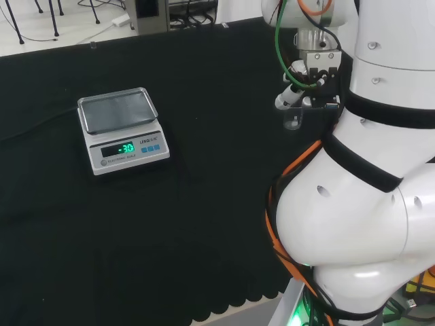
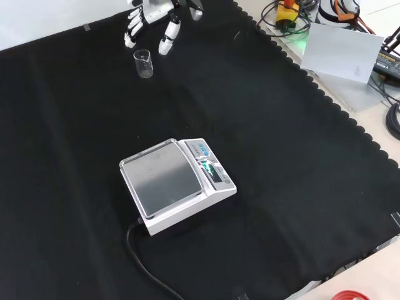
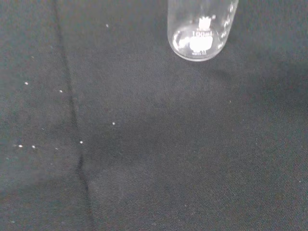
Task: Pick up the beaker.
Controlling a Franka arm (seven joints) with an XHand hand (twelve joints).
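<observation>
hand (image 2: 150,19) above beaker (image 2: 143,63), apart | fingers relaxed | beaker upright on cloth (image 2: 281,137)

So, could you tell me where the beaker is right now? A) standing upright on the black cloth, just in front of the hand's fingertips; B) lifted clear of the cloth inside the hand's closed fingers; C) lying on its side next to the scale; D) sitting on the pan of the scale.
A: in the front view the beaker stands upright on the cloth, with the hand just above it and its fingers holding nothing.

Electronic scale (image 2: 177,185) mid-cloth, steel pan bare, display lit, black cable (image 2: 145,265) attached
</observation>
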